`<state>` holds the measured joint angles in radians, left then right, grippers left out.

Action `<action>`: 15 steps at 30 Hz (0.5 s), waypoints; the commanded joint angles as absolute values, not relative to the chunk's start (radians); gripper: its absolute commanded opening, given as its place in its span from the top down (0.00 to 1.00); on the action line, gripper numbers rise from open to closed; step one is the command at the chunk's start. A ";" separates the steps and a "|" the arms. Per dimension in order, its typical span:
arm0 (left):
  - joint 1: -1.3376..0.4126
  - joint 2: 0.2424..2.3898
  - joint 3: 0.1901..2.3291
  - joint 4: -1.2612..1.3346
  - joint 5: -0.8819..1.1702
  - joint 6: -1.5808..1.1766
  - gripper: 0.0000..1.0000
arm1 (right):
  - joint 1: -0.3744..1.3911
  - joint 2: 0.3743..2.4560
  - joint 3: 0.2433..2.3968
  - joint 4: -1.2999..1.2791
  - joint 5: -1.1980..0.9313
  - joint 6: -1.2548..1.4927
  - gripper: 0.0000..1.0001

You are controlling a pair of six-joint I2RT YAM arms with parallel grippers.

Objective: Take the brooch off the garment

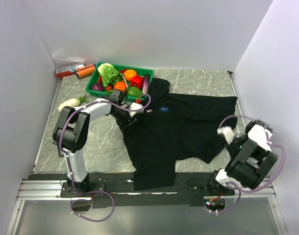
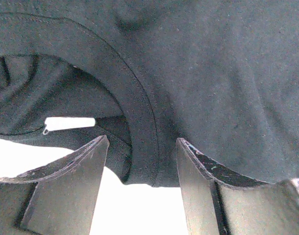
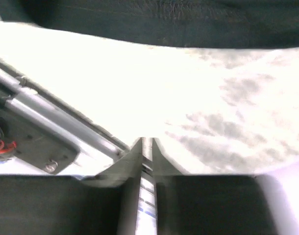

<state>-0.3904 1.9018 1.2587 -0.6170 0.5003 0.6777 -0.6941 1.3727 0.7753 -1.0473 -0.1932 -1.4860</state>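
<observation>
Your left gripper (image 2: 142, 144) stands open astride the shirt (image 2: 223, 73) collar (image 2: 139, 126), holding nothing; brooch (image 1: 163, 109) sits nearby; right gripper (image 3: 147, 143) nearly closed, empty.

The left arm (image 1: 90, 111) reaches toward the centre left, and the left gripper (image 2: 142, 147) has its fingers apart. The right gripper (image 3: 147, 143), at lower right, has its fingers almost together.

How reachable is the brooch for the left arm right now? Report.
Probably yes: the brooch lies uncovered on the garment just beyond the open left gripper at the collar, nothing between.
</observation>
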 commanded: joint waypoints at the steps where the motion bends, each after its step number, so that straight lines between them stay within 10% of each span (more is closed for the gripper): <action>1: -0.391 1.870 1.235 -0.673 0.535 0.678 0.37 | -0.637 1.293 1.050 -1.262 -0.458 -1.352 0.55; 5: -0.393 1.891 1.262 -0.687 0.549 0.658 0.36 | -0.513 1.360 1.150 -1.315 -0.586 -1.197 0.40; 15: -0.391 1.896 1.273 -0.680 0.548 0.630 0.37 | -0.321 1.410 0.947 -1.227 -0.414 -1.055 0.40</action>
